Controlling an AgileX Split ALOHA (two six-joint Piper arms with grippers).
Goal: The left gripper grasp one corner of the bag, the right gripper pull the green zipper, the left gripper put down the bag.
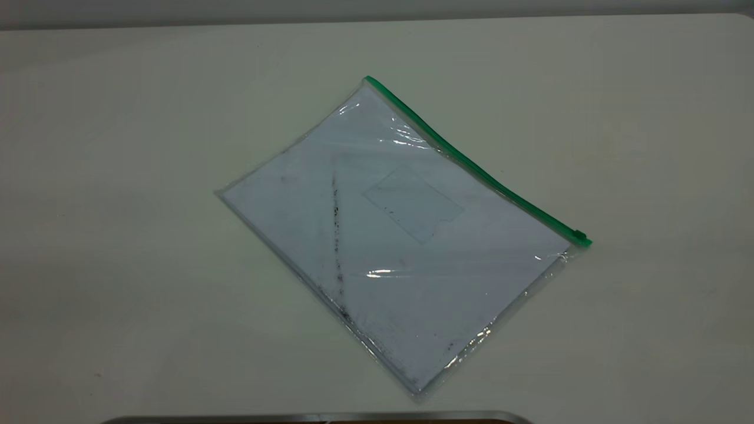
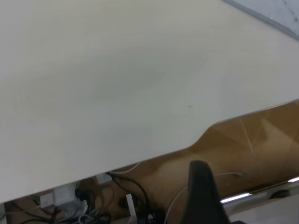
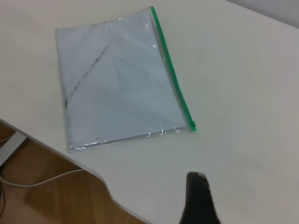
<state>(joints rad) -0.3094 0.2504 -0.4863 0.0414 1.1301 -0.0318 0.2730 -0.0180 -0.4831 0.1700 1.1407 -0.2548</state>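
The bag [image 1: 400, 235] lies flat on the white table, turned diagonally, with white paper and a dark smudge line inside. The green zipper [image 1: 471, 165] runs along its far-right long edge, and the slider tab [image 1: 580, 237] sits at the right end. One corner of the bag [image 1: 368, 79] points away, where the strip ends. Neither gripper shows in the exterior view. The right gripper [image 3: 198, 200] hangs above bare table, apart from the bag [image 3: 117, 84] and its zipper [image 3: 170, 74]. The left gripper [image 2: 203, 196] is beyond the table edge, far from the bag's edge [image 2: 280, 14].
The table's near edge [image 1: 318, 417] has a metal rim at the bottom of the exterior view. In the left wrist view, the notched table edge [image 2: 201, 137] shows with wooden floor and loose cables [image 2: 107, 196] beneath.
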